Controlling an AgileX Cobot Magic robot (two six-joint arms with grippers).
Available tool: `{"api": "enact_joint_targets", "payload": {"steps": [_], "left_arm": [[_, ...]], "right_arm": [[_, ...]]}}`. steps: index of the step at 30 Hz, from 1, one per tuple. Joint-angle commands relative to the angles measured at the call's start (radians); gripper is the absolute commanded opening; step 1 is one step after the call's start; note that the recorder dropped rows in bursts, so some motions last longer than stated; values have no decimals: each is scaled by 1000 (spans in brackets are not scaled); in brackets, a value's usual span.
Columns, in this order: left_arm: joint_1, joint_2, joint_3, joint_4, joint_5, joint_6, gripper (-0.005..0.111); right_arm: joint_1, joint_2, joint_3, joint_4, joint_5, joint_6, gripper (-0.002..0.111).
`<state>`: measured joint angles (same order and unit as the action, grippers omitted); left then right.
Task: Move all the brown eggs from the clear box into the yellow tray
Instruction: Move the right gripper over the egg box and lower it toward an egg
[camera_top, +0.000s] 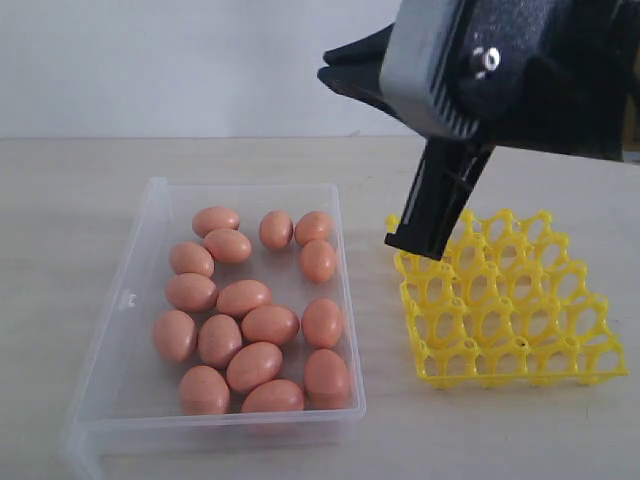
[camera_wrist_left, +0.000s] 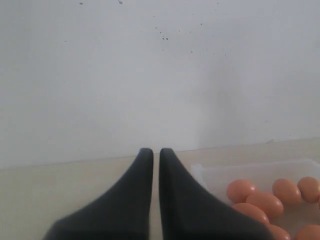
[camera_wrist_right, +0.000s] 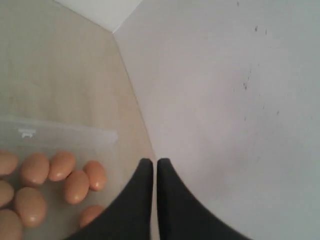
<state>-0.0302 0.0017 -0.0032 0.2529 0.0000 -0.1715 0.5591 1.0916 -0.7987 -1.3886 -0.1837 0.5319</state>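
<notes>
The right gripper (camera_wrist_right: 152, 163) has its two black fingers drawn together, with only a hairline slit between them and nothing clamped. It is held clear above the table (camera_top: 80, 190) and well away from the wall, and its wrist view takes in one end of the box (camera_top: 118, 335) with several eggs (camera_top: 243, 297). The left gripper (camera_wrist_left: 152, 151) is likewise closed to a thin slit and empty; a corner of the box with a few eggs shows near its fingers. In the exterior view the right arm (camera_top: 520, 70) fills the upper right, above the tray (camera_top: 520, 377). All sixteen eggs lie loose on the box floor, many touching one another. The tray stands on the table to the right of the box, near it but apart.
</notes>
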Motion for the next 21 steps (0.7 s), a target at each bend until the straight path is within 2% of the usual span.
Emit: {"api": "enact_joint_targets", "payload": {"steps": [1, 4, 6, 10, 13, 15, 18, 20, 21], "left_arm": [[-3, -2, 3, -2, 0, 1, 4], [-3, -2, 3, -2, 0, 1, 4], [-3, -2, 3, -2, 0, 1, 4], [-3, -2, 3, -2, 0, 1, 4], [-3, -2, 3, -2, 0, 1, 4], [-3, -2, 3, -2, 0, 1, 4], [-3, -2, 3, -2, 0, 1, 4], [-3, -2, 3, -2, 0, 1, 4], [-3, -2, 3, -2, 0, 1, 4]], "right_arm": [[-1, 60, 2, 369, -17, -497, 0], [-3, 131, 2, 719, -28, -692, 0], [-3, 188, -13, 914, -39, -673, 0], [-21, 277, -113, 962, 143, -425, 0], [-21, 361, -234, 973, 433, -385, 0], [-19, 427, -316, 1075, 594, -492, 0], [-25, 527, -443, 1441, 833, -851, 0], [-31, 588, -521, 1648, 1014, -1035, 0], [-31, 620, -561, 1696, 1092, -1063, 0]]}}
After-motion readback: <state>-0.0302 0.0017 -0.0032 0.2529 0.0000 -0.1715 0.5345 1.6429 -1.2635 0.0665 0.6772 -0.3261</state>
